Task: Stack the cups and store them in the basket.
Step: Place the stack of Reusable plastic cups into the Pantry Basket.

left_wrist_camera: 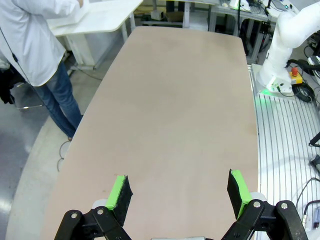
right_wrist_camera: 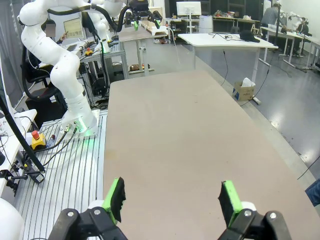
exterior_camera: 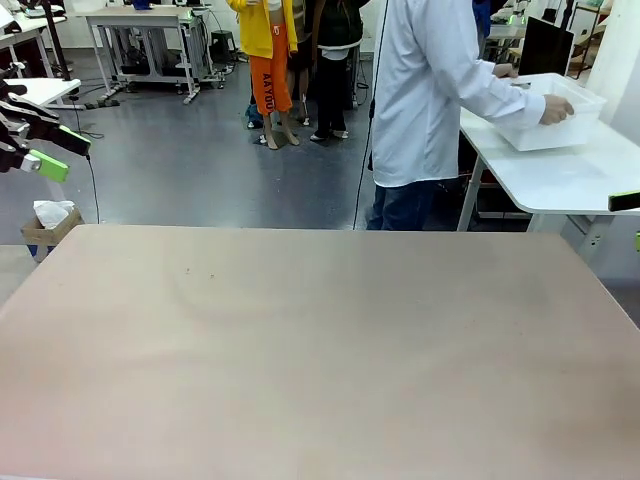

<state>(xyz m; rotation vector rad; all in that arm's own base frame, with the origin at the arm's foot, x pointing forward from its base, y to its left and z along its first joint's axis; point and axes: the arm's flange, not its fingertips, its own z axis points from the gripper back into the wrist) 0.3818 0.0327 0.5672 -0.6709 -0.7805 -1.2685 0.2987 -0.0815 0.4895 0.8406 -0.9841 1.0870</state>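
Basket [exterior_camera: 553,122] in person's hands [exterior_camera: 556,110] on far side table, contents unclear; left claw [left_wrist_camera: 179,195], right claw [right_wrist_camera: 171,200] wide open, empty.

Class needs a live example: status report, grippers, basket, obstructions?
Left gripper open, right gripper open, both holding nothing. Basket in person's hands on side table.

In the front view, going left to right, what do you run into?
Left gripper with green pads at the left edge → small cardboard box on the floor → person in a white coat → large white plastic basket in the person's hands on the white side table → right gripper's green pad.
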